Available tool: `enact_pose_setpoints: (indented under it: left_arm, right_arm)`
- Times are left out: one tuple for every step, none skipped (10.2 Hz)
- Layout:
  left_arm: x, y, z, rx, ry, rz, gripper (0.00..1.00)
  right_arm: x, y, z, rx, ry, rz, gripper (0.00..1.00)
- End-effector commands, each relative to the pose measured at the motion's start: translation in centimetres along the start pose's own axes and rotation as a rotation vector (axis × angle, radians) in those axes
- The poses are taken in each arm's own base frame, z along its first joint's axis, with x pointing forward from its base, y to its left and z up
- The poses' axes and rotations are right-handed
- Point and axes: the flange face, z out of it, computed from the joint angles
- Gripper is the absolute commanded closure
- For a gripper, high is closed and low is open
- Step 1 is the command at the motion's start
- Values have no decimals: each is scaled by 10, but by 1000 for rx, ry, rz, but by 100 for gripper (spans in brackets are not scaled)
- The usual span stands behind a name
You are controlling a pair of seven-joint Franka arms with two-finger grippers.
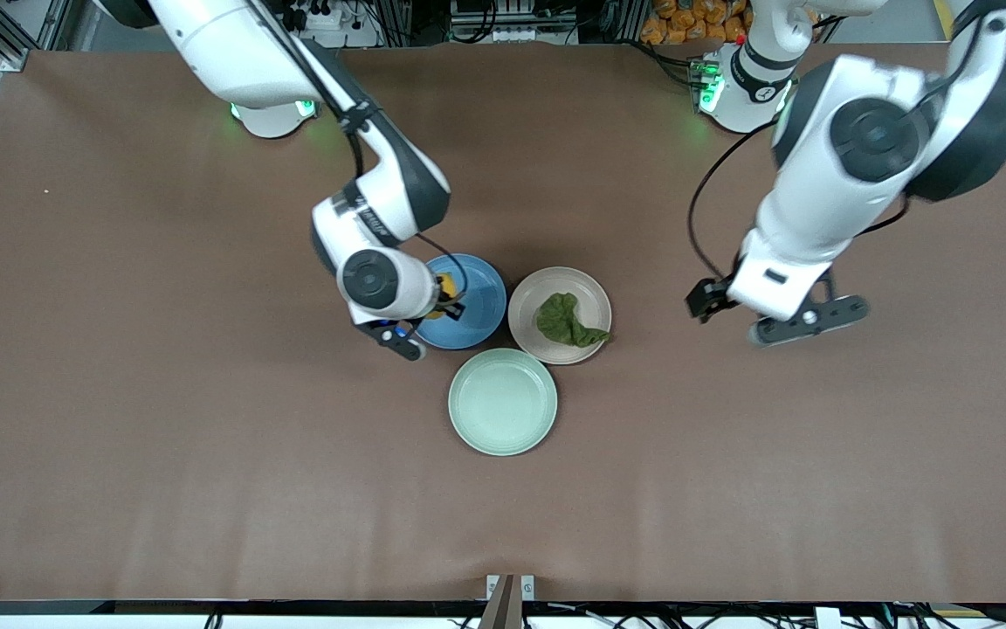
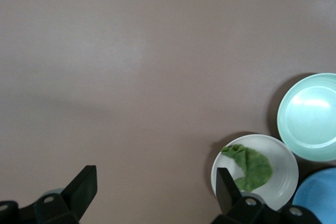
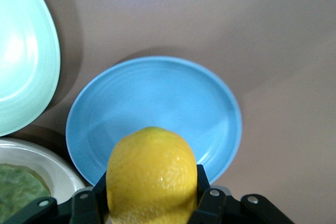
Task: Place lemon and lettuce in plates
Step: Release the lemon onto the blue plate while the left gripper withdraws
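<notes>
i see r gripper (image 3: 152, 205) clamped on lemon (image 3: 151, 174) over blue plate (image 3: 157, 103), lettuce (image 1: 566, 320) in beige plate (image 1: 589, 291), l gripper (image 2: 152, 192) spread wide over bare table (image 2: 131, 66), moving

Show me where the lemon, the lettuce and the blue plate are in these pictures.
lemon (image 3: 151, 174): right wrist view, the middle of its yellow skin, between the right gripper's fingers.
lettuce (image 1: 566, 321): front view, the centre of the leaf lying in the beige plate.
blue plate (image 3: 163, 98): right wrist view, its bare inner floor.

The right claw (image 3: 152, 203) hangs over the blue plate (image 1: 477, 301) with fingers clamped on the lemon (image 3: 151, 174), while the left claw (image 2: 152, 192) moves spread wide above bare worktop (image 1: 206, 437).
</notes>
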Motion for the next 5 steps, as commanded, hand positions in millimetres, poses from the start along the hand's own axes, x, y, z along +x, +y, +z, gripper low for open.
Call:
enact_pose_setpoints:
  left_arm:
    - [-10, -31, -34, 29, 7, 46, 0]
    - [-11, -45, -46, 30, 6, 44, 0]
    - [-14, -55, -57, 33, 5, 63, 0]
    - [-16, -68, -69, 32, 8, 86, 0]
    - [-16, -80, -78, 30, 11, 109, 0]
  right_arm:
    - [-4, -8, 15, 12, 10, 50, 44]
    - [-4, -7, 16, 9, 9, 55, 1]
    - [-5, -7, 16, 9, 9, 60, 0]
    - [-5, -7, 15, 9, 9, 60, 0]
    - [-3, -6, 12, 10, 14, 61, 0]
